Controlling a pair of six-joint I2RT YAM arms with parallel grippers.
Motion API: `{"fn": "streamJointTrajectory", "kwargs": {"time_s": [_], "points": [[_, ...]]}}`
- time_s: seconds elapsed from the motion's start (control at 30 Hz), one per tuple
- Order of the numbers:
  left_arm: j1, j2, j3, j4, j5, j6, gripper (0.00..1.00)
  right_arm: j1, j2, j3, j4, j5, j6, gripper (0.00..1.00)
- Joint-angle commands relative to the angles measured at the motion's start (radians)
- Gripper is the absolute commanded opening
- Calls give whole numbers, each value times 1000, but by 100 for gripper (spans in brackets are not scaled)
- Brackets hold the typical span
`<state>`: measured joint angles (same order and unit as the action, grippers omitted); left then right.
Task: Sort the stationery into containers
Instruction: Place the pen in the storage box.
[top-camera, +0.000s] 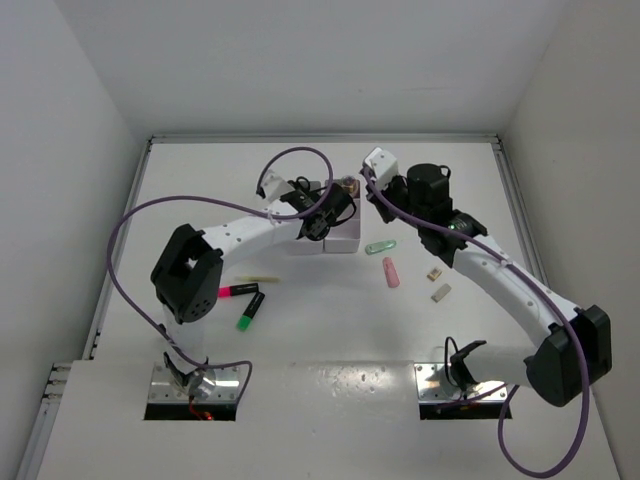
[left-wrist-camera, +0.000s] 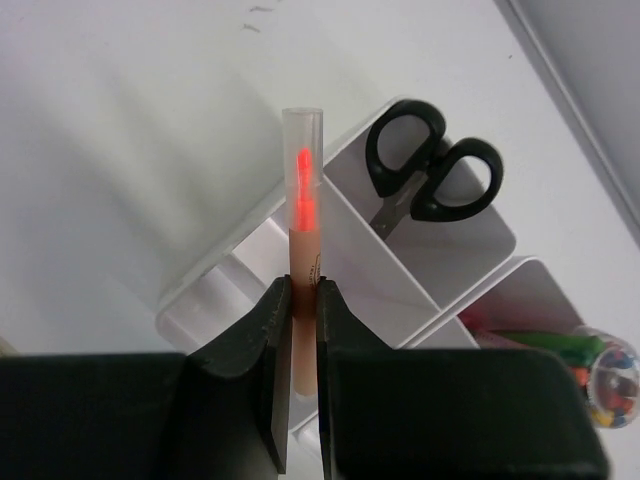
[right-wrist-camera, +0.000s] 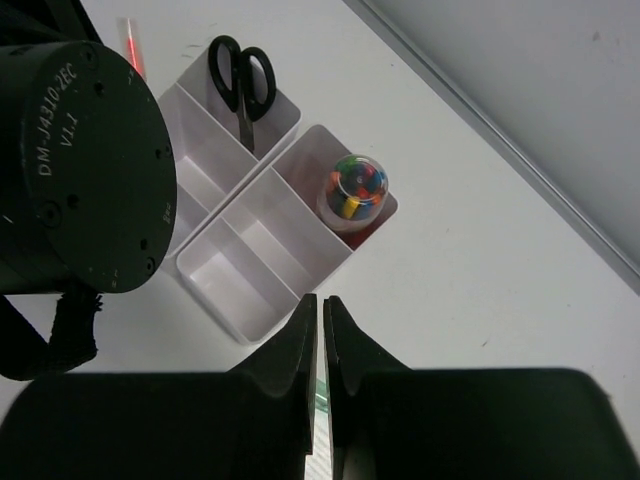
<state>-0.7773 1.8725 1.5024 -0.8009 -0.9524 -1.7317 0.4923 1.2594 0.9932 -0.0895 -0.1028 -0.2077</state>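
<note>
My left gripper (left-wrist-camera: 305, 290) is shut on a thin pink stick (left-wrist-camera: 303, 200) with a clear cap. It holds the stick over the two white containers (left-wrist-camera: 345, 230). Black-handled scissors (left-wrist-camera: 430, 175) stand in one compartment. My right gripper (right-wrist-camera: 320, 297) is shut, just off the long side of the nearer container (right-wrist-camera: 205, 262). A sliver of green shows through the gap behind its tips. The green clip (top-camera: 380, 246) lies on the table beside the containers (top-camera: 345, 243). My left gripper (top-camera: 322, 228) hangs over them.
A jar of coloured beads (right-wrist-camera: 357, 190) fills an end compartment. On the table lie a pink eraser (top-camera: 391, 272), two beige blocks (top-camera: 434, 272), a yellow stick (top-camera: 258, 277), a pink highlighter (top-camera: 238, 291) and a green highlighter (top-camera: 248, 311). The left arm's black motor (right-wrist-camera: 75, 165) is close to my right wrist.
</note>
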Motion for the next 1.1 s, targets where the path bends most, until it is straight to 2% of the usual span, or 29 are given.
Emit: {"fn": "streamJointTrajectory", "kwargs": {"time_s": [0.0,0.3,0.7,1.07], "points": [[-2,-18,48,-29,-78,-86,0,-8,-26,-7,42,6,21,5],[-11,20,39,-40,-98,-247,0,-26,-26,-16,42,-23,30,5],[-30,111,134,-49,-172,-259,0,-55,-35,-16,42,-52,39,5],[-30,142,144,-58,-194,-269,0,-64,-45,-16,33,-81,48,5]]}}
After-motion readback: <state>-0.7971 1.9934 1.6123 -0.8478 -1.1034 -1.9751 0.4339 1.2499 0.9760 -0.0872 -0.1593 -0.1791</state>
